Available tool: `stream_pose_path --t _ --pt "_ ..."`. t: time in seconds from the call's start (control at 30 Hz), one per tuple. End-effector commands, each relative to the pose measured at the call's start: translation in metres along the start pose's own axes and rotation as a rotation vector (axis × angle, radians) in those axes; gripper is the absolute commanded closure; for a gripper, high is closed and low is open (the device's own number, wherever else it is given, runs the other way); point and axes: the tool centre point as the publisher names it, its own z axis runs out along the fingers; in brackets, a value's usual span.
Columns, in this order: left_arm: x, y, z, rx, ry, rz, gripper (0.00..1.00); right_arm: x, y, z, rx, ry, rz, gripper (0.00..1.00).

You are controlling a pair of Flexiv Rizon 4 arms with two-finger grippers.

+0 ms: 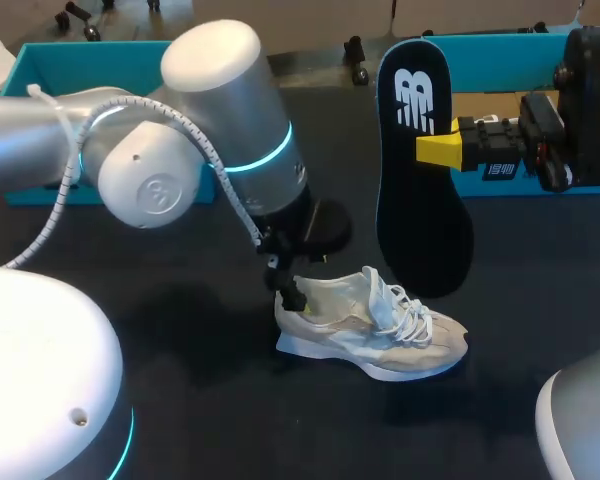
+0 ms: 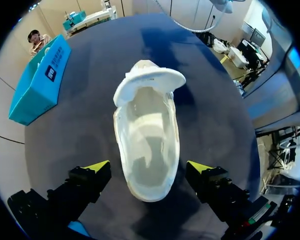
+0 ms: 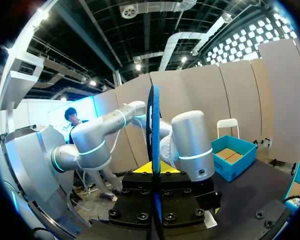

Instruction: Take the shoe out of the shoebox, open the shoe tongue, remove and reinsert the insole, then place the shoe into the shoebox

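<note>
A cream sneaker [image 1: 380, 322] lies on the black table, toe toward the right. My left gripper [image 1: 288, 290] hangs over its heel. In the left wrist view the shoe [image 2: 147, 145] lies between the open left gripper [image 2: 147, 170] fingers, neither yellow tip touching it, tongue pulled back and the inside bare. My right gripper [image 1: 442, 148] is shut on the dark insole [image 1: 420, 170], held upright in the air above the shoe's toe end. In the right wrist view the insole [image 3: 154, 150] shows edge-on, pinched by the right gripper [image 3: 154, 170].
A teal shoebox part [image 1: 40, 70] stands at the back left and another [image 1: 510, 100] at the back right, behind the right gripper. In the left wrist view a teal box [image 2: 40, 80] stands beyond the shoe to one side.
</note>
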Motion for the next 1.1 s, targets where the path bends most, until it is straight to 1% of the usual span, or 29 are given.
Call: stream_pose_path --t 0.03,0.3,0.6,0.63,0.67,0.7,0.73,0.8,0.83,0.87,0.9,0.93,0.97,1.0,1.07,1.1 --pt "-0.008 -0.015 0.01 -0.013 -0.003 -0.003 0.0 -0.004 0.003 0.003 0.005 0.005 0.001 1.0" --pt "-0.028 -0.039 0.038 -0.036 -0.015 -0.023 0.0 -0.004 0.003 0.003 0.005 0.005 0.001 1.0" --pt "-0.037 -0.048 0.058 -0.061 -0.022 -0.03 0.0 -0.004 0.003 0.003 0.005 0.005 0.001 1.0" --pt "-0.039 -0.048 0.061 -0.068 -0.022 -0.034 0.02 -0.004 0.003 0.003 0.005 0.005 0.001 1.0" --pt "-0.041 -0.048 0.062 -0.071 -0.022 -0.035 0.06 -0.004 0.003 0.003 0.005 0.005 0.001 1.0" --pt "-0.042 -0.047 0.063 -0.074 -0.018 -0.037 0.07 -0.004 0.003 0.003 0.005 0.005 0.001 1.0" --pt "-0.043 -0.047 0.065 -0.076 -0.016 -0.039 0.14 -0.004 0.003 0.003 0.005 0.005 0.001 1.0" --pt "-0.044 -0.045 0.068 -0.081 -0.01 -0.042 0.22 -0.004 0.003 0.003 0.005 0.005 0.001 1.0" --pt "-0.044 -0.045 0.069 -0.082 -0.01 -0.042 0.3 -0.004 0.003 0.003 0.005 0.005 0.001 1.0" --pt "-0.045 -0.044 0.069 -0.083 -0.009 -0.042 0.31 -0.004 0.003 0.003 0.005 0.005 0.001 1.0" --pt "-0.045 -0.043 0.07 -0.085 -0.007 -0.042 0.3 -0.004 0.003 0.003 0.005 0.005 0.001 1.0" --pt "-0.046 -0.042 0.072 -0.088 -0.006 -0.041 0.33 -0.004 0.003 0.003 0.005 0.005 0.001 1.0" --pt "-0.046 -0.041 0.073 -0.092 -0.005 -0.042 0.4 -0.004 0.003 0.003 0.005 0.005 0.001 1.0" --pt "-0.046 -0.041 0.074 -0.095 -0.002 -0.045 0.52 -0.004 0.003 0.003 0.005 0.005 0.001 1.0" --pt "-0.047 -0.04 0.077 -0.1 0.002 -0.045 0.6 -0.004 0.003 0.003 0.005 0.005 0.001 1.0" --pt "-0.047 -0.039 0.077 -0.102 0.005 -0.044 0.66 -0.004 0.003 0.003 0.005 0.005 0.001 1.0"
